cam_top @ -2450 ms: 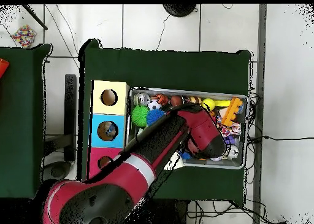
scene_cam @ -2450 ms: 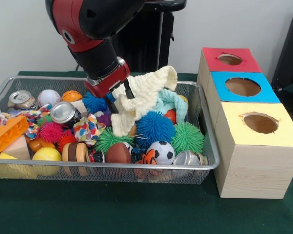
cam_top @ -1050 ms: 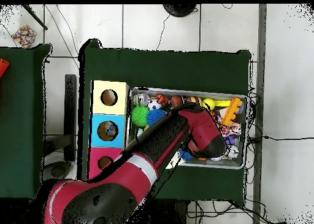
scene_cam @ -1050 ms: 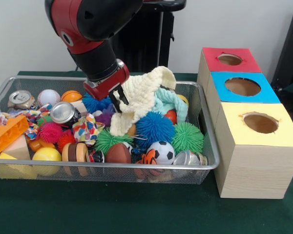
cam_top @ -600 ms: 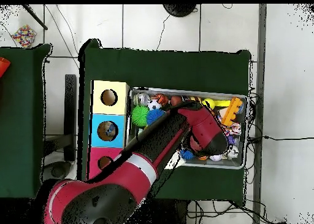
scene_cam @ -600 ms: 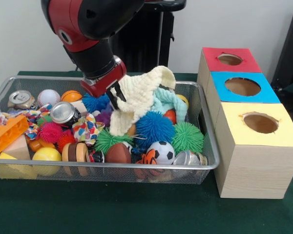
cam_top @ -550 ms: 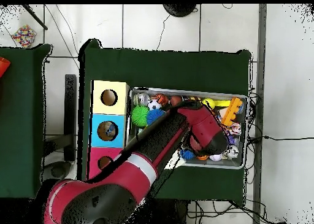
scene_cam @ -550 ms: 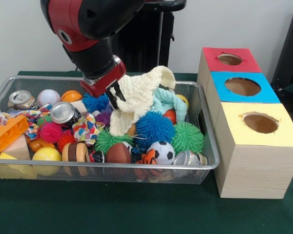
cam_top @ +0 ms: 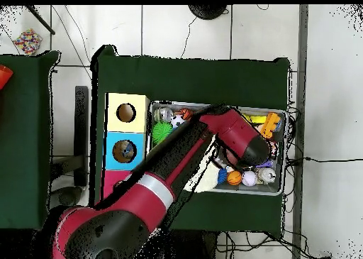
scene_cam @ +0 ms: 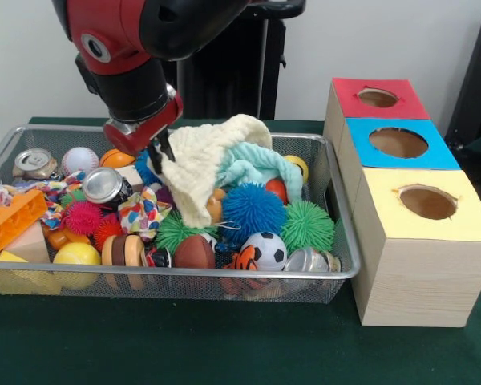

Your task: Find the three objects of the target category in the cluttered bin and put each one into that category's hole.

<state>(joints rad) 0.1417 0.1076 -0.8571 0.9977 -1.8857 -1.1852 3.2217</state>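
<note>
Silver wire mesh forms the wide, shallow bin (scene_cam: 337, 241) that is sitting on the green-covered table (scene_cam: 184, 345), crammed with balls, crushed cans and toys. The red and black arm is reaching down over its back left part, and its gripper (scene_cam: 162, 154) is pinching one edge of a cream knitted cloth (scene_cam: 204, 164), which is hanging bunched over a pale turquoise cloth (scene_cam: 252, 168) and a spiky blue rubber ball (scene_cam: 252, 210). A spiky green ball (scene_cam: 308, 226) is lying just beside the blue one, with a small soccer ball (scene_cam: 264, 250) in front of them. To the right of the bin, three pale wooden boxes are standing in a row; the round hole (scene_cam: 377, 98) in the red top is on the farthest box, well apart from the gripper. From overhead, the arm is covering much of the bin (cam_top: 278, 114).
</note>
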